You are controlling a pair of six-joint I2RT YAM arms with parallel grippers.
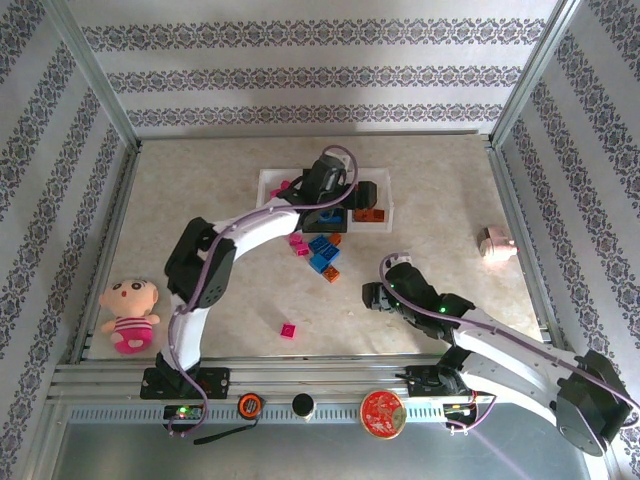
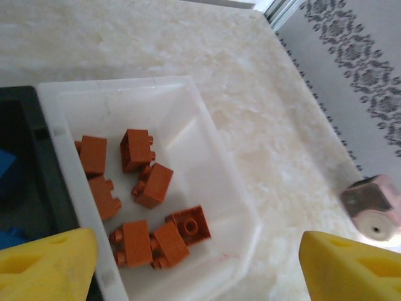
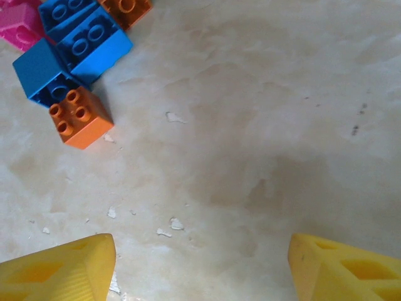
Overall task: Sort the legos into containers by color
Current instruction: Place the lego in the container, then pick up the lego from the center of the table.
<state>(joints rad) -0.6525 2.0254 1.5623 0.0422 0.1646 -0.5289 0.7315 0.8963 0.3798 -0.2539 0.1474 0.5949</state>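
With the left gripper (image 2: 199, 266) spread empty over the white tray (image 2: 125, 83) of orange-brown legos (image 2: 153, 185) and the right gripper (image 3: 200, 269) spread above bare bench (image 3: 263, 113) beside the loose legos (image 3: 81, 50), a skewed descent may pinch two touching colours together.

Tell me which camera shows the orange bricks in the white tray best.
The left wrist view: the orange bricks lie close and unobstructed in the white tray. The top external view gives a small patch beside the left arm. The right wrist view looks at loose bricks.
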